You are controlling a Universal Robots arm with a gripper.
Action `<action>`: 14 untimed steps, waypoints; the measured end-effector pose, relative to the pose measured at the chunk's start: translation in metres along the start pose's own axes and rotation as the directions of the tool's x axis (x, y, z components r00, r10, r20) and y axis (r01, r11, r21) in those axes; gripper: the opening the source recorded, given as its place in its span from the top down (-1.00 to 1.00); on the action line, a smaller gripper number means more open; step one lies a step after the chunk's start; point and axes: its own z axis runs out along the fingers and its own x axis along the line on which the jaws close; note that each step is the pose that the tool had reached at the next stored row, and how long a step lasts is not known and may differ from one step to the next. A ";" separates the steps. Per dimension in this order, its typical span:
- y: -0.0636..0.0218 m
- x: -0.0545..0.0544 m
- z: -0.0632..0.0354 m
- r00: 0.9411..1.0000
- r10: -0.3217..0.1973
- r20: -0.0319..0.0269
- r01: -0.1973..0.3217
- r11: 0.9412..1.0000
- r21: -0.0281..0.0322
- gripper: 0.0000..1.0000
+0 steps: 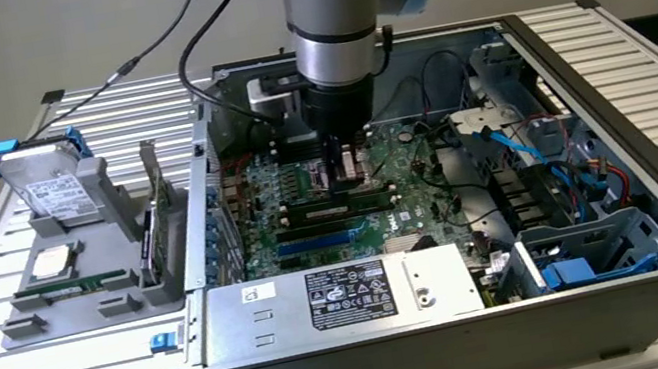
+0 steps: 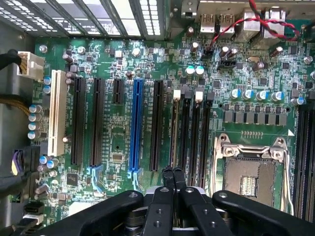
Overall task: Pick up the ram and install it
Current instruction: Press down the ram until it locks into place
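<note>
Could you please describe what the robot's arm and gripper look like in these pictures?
The arm is a silver-grey cylinder with light-blue joint caps and a dark band near the wrist. Black cables loop beside it. The gripper is matte black, with narrow fingers and chunky rounded linkages joined by visible pivot pins.

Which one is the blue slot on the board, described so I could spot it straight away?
Inside the open computer case, find the green board with its row of long parallel slots. The blue slot sits between a short black slot and a long black slot. It is the only blue one in that row; the rest are black or white.
</note>
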 end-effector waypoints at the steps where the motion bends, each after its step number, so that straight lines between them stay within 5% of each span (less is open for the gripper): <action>1: 0.0015 0.000 0.0001 1.000 0.000 0.000 0.000 1.000 0.000 0.80; 14: 0.0129 0.000 0.0020 1.000 0.000 0.001 0.000 1.000 0.000 0.80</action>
